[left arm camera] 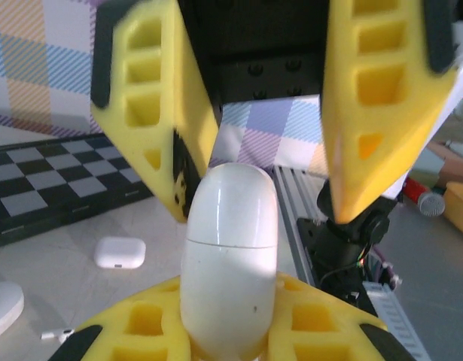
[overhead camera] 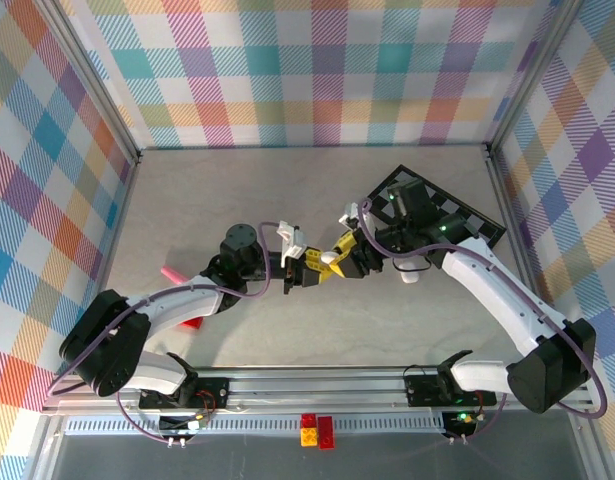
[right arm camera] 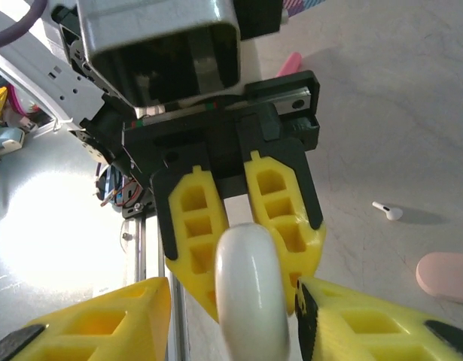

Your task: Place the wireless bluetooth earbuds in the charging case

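- On the top view both arms meet at the centre of the table (overhead camera: 317, 180), with the left gripper (overhead camera: 309, 268) and right gripper (overhead camera: 339, 257) tip to tip.
- I see bare tabletop from the grippers to the back wall at 12 o'clock, and the left arm toward the left wall at 9.
- At 2 o'clock it is tighter: the checkered mat (overhead camera: 457, 215) lies partly under the right arm.
- The rail (overhead camera: 317, 385) bounds the near edge at 6 o'clock.
- The left gripper is clamped narrow on the lower half of the case (left arm camera: 229, 256). It is a white oval shell with its lid shut and the seam showing.
- The right gripper's jaws stand apart, one finger on either side of the case's lid end.
- My right wrist view shows a gap on both sides. The left wrist view puts one tip just beside the lid, and I cannot tell whether it touches.
- The right wrist view adds an earbud (right arm camera: 387, 211) lying on the table at 3 o'clock from the case.
- It also adds a pink case (right arm camera: 446, 277) at 4 o'clock, near the earbud but apart from it, and a pink stick (right arm camera: 290, 64) at 1 o'clock.
- The left wrist view adds a small white box (left arm camera: 120, 252) on the table at 9 o'clock and a second earbud (left arm camera: 58, 333) at 8 o'clock.
- The top view adds red and yellow bricks (overhead camera: 317, 430) at 6 o'clock, on my side of the rail.
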Robot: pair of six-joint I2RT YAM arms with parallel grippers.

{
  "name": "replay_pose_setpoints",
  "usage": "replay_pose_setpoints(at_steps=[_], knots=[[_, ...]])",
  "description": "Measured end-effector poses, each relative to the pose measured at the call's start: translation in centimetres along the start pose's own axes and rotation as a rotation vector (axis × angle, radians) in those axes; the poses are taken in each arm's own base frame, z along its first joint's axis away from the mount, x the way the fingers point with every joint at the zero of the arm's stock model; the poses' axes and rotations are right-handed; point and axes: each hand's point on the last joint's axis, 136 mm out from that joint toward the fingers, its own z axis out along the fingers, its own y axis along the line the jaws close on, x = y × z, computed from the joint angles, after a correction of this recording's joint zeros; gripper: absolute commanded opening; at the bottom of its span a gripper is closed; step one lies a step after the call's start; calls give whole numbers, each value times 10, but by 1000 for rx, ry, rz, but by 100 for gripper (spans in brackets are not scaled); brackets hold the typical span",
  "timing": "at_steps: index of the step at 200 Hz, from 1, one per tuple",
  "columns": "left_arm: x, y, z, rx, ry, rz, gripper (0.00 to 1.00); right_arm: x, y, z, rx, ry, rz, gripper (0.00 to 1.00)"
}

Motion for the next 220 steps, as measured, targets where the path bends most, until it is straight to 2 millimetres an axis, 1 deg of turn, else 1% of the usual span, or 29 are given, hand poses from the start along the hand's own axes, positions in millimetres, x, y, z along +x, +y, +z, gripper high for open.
replay_pose_setpoints(at_steps=[5, 31, 46, 65, 72, 76, 86, 90, 105, 160, 183, 204, 220], knots=[[-2, 0, 0, 0, -8, -3, 1, 0, -1, 0, 0, -4, 2, 45], [-11, -2, -1, 4, -46, 3, 1, -5, -2, -1, -1, -22, 8, 32], [-12, -1, -1, 1, -50, -6, 1, -7, -1, -1, -8, -31, 4, 29], [-13, -2, -2, 4, -55, -11, 1, -7, 0, -1, -10, -34, -7, 17], [-13, -2, -2, 4, -56, -16, 3, -8, 0, -1, -10, -34, -13, 15], [-13, -2, -2, 5, -57, -18, 5, -8, 0, -2, -10, -36, -23, 15], [-13, -3, -2, 7, -57, -22, 16, -8, 1, -2, -9, -37, -31, 15], [-13, -3, -2, 8, -57, -23, 18, -8, 1, -2, -9, -36, -34, 15], [-13, -2, -2, 9, -58, -26, 20, -8, 1, -3, -7, -37, -42, 15], [-5, 0, 1, 20, -38, -49, 37, 0, -1, -3, 10, 0, -50, 14], [2, 3, 3, 11, -2, -50, 38, 0, -3, -3, 13, 15, -52, 14], [7, 5, 3, 5, 38, -48, 43, 0, -4, -3, 14, 32, -49, 14], [9, 5, 2, 2, 58, -46, 45, 1, -5, -2, 12, 44, -49, 14]])
